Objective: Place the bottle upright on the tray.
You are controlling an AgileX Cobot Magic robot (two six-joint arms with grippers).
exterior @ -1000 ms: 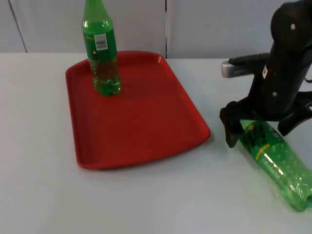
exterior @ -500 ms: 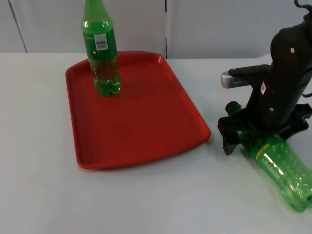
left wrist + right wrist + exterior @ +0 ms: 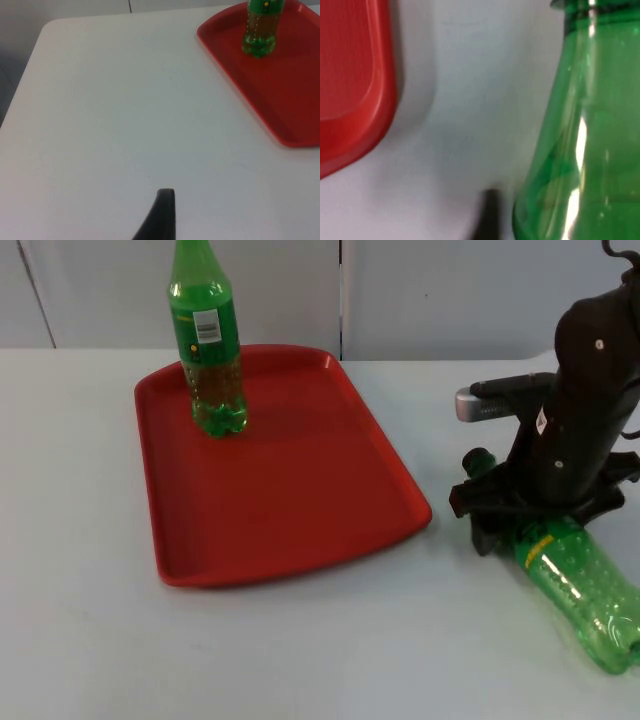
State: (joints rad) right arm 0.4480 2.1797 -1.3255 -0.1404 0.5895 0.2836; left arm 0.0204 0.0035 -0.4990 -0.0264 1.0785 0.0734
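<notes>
Green plastic bottle (image 3: 572, 578) lies on its side on the white table (image 3: 300, 650), off the tray's right edge, its dark cap (image 3: 477, 460) pointing toward the wall and its ribbed base toward the near table edge. A yellow-printed label wraps its upper body. My right gripper (image 3: 500, 525) is lowered over the bottle's neck and shoulder, fingers straddling it; from above I cannot tell whether they press the plastic or merely flank it. In my right wrist view the bottle (image 3: 580, 130) is smooth, translucent and glossy, widening from the neck, with one black fingertip (image 3: 487, 215) just beside it and the tray's rounded corner (image 3: 355, 85) close by.

The red tray (image 3: 300, 510) is a shallow rectangle of matte plastic with a raised rim and rounded corners, lying near the grey partition wall (image 3: 450, 290). A second green bottle (image 3: 207, 350) stands upright on its far left part, with a white barcode label and a lobed base. Bare table separates the tray from the lying bottle.

My left arm waits; its wrist view shows one fingertip (image 3: 160, 215) over bare table, with the tray (image 3: 280, 115) and standing bottle (image 3: 260, 27) beyond.
</notes>
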